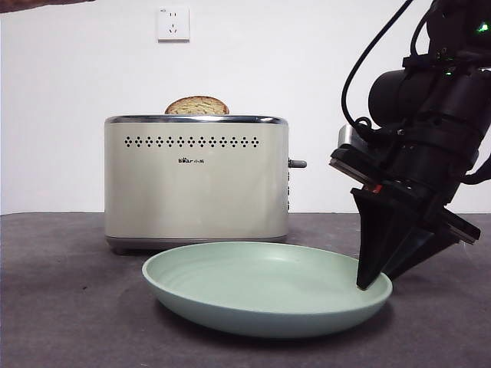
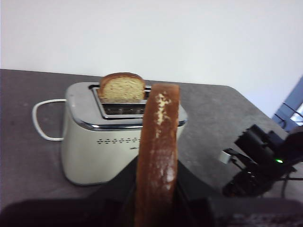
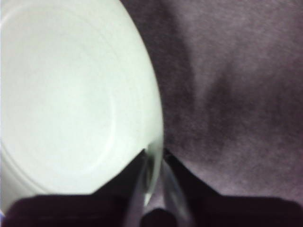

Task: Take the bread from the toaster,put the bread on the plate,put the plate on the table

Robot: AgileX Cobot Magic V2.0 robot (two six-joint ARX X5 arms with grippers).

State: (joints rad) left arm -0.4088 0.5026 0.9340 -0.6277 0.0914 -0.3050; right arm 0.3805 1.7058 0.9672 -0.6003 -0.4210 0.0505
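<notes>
The left gripper [image 2: 156, 208] is clamped on the bread [image 2: 158, 156], holding the slice edge-on and upright between its 2 black jaws, so that mostly the brown crust shows in the left wrist view, with a pale speckled patch near the top. This gripper is raised above the table [image 1: 61, 307]; it does not appear in the front view. Beyond the held slice stands the toaster [image 1: 196, 180], cream-beige with a chrome top rim, a row of small dark holes and a grey side lever [image 1: 297, 163]. A second slice [image 1: 197, 106], narrower with a rounded dome top, sits in the toaster's slot and rises a little above the rim. A white cable loop [image 2: 40, 120] curves out from one end of the toaster. The plate [image 1: 230, 303], pale mint-green and shallow, is in front of the toaster on the table and holds nothing. The right gripper [image 1: 367, 280] comes down from the upper right of the front view, dark and bulky, and its 2 jaws are closing on the plate's rim at the right edge, one jaw inside the rim and one outside, as the right wrist view shows. A white wall socket [image 1: 173, 23] is on the wall behind.
</notes>
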